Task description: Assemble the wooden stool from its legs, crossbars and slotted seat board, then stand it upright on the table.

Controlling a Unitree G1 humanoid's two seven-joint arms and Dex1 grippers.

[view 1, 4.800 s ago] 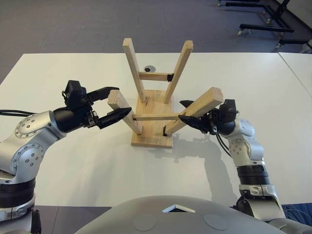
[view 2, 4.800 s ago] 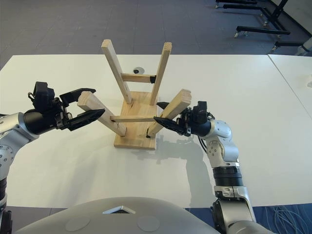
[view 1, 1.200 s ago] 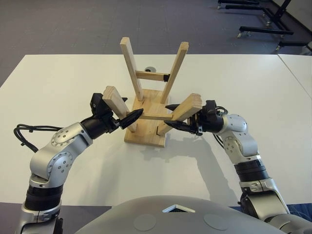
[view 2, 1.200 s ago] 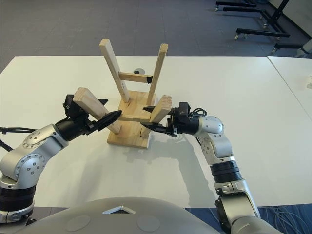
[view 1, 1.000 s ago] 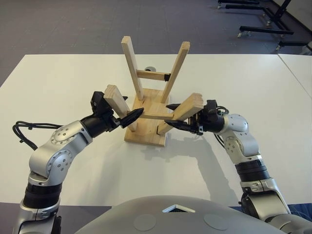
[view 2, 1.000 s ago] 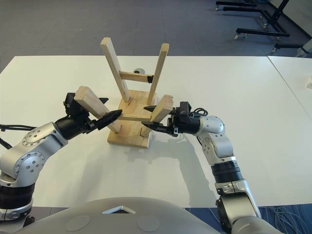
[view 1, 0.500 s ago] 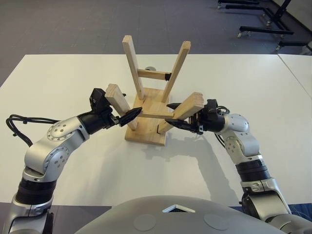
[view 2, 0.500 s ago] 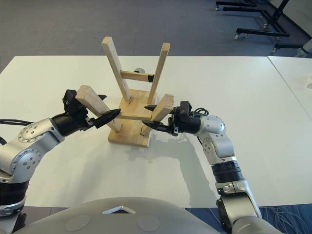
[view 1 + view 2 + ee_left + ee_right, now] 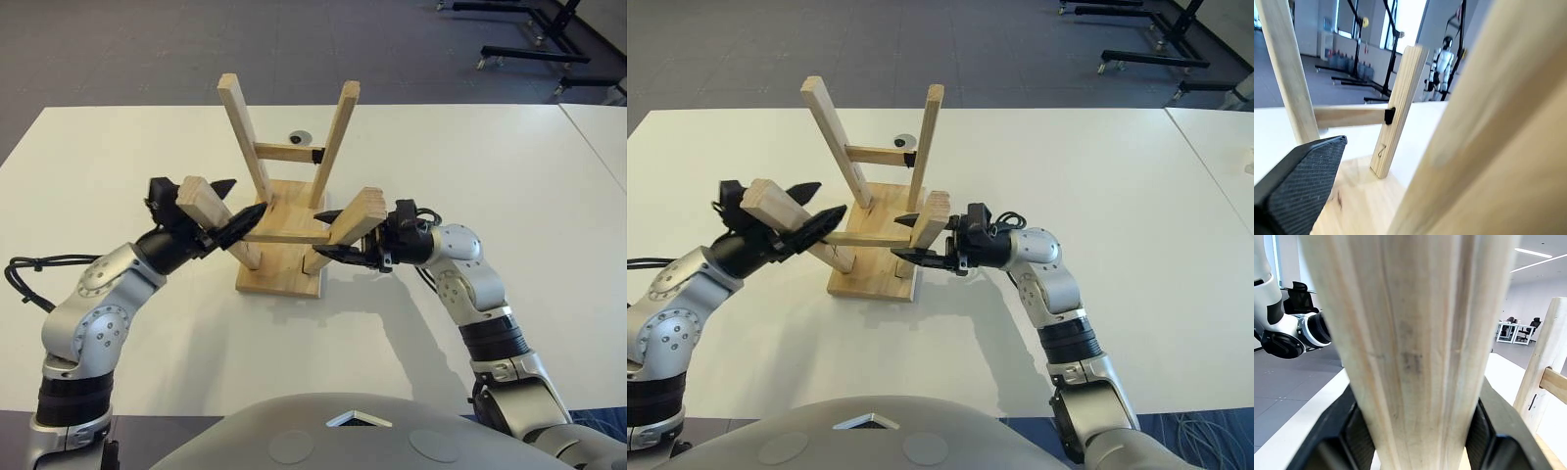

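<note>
Both arms and the stool (image 9: 290, 199) have slid a little toward the table's left edge over the last half second, and the far legs now lean further that way. The right end effector (image 9: 318, 233) is clenched on the near-right leg (image 9: 358, 211); the right wrist view shows its black pads (image 9: 1359, 438) pressed against both sides of the pale, faintly grained wood. The left end effector (image 9: 247, 196) straddles the near-left leg (image 9: 199, 199) with its fingers spread, and the left wrist view shows one ribbed pad (image 9: 1303, 186) standing clear of the wood, so it looks released. A thin crossbar (image 9: 284, 236) joins these two splayed near legs. Behind it, the two far legs (image 9: 245, 137) rise taller, joined by a second crossbar (image 9: 284, 152) with a dark mark at its right end. All four legs are set in the seat board (image 9: 279, 279), which lies flat on the white table (image 9: 490, 147), so the stool is upside down, about midway between the left and right edges. A small round dark fitting (image 9: 299, 135) sits in the table just beyond the stool, toward the far edge.
</note>
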